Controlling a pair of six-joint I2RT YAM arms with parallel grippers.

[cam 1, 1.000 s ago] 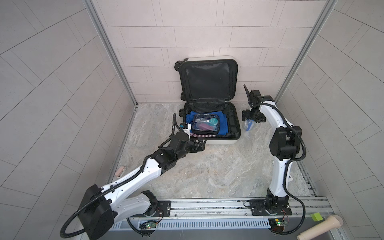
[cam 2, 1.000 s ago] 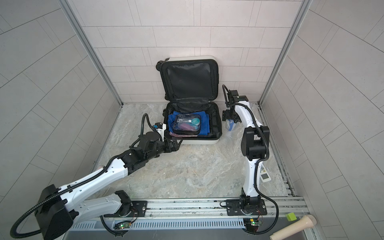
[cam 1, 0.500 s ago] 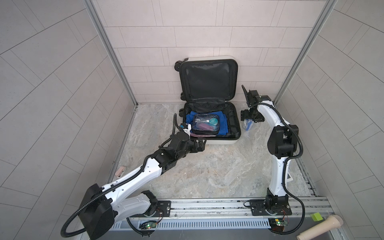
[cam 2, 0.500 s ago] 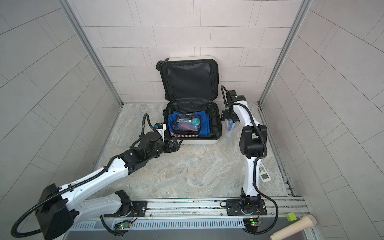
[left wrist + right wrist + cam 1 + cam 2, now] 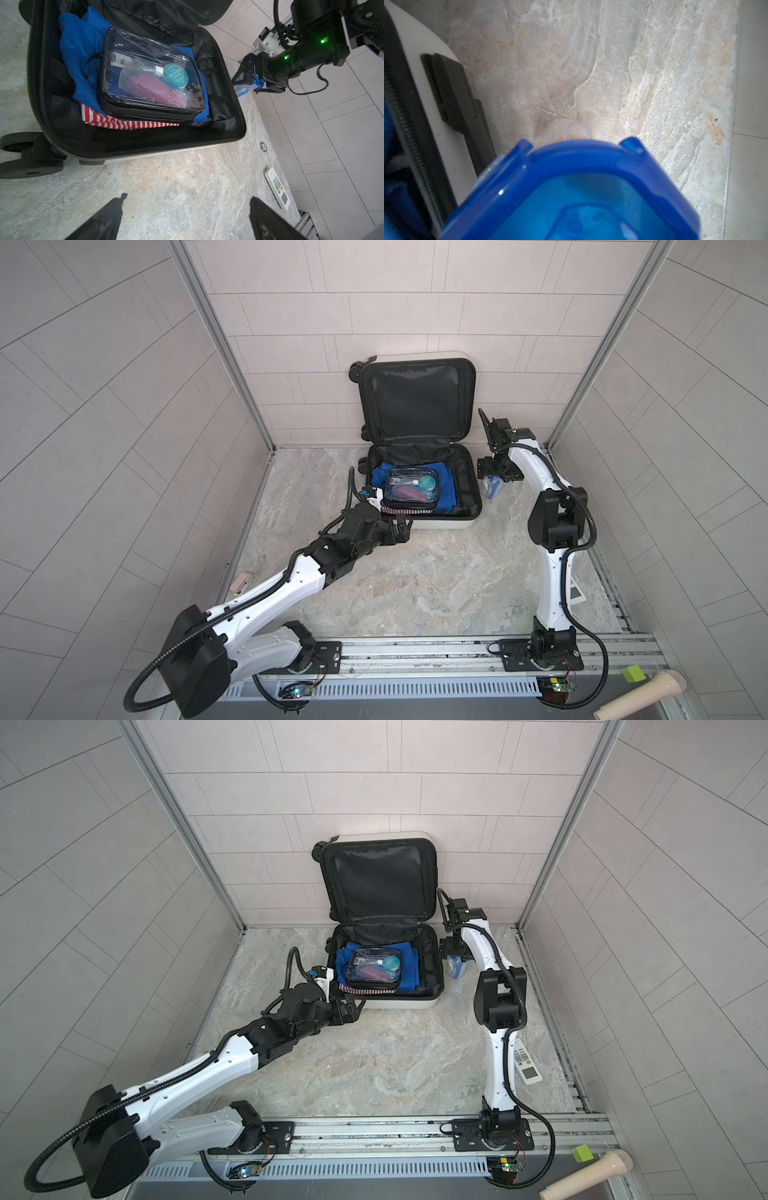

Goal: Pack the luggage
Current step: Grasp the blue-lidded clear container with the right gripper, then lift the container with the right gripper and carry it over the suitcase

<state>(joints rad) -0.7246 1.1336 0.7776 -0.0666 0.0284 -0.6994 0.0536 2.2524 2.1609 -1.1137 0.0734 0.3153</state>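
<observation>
Marbled surface [image 5: 415, 585] is carrying everything I am watching. White luggage [image 5: 436, 525] is lying at the back wall, its lid standing open against the tiles. Inside, a blue cloth [image 5: 79, 62] is covering a red-striped garment [image 5: 128, 124], and a clear pouch [image 5: 149, 79] is sitting on top. My left gripper [image 5: 188, 196] is hovering released, jaws wide, just before the case's front. My right gripper [image 5: 496, 477] is hanging beside the case with a blue plastic thing [image 5: 571, 187] at its fingers. I cannot tell whether it is grasping it.
</observation>
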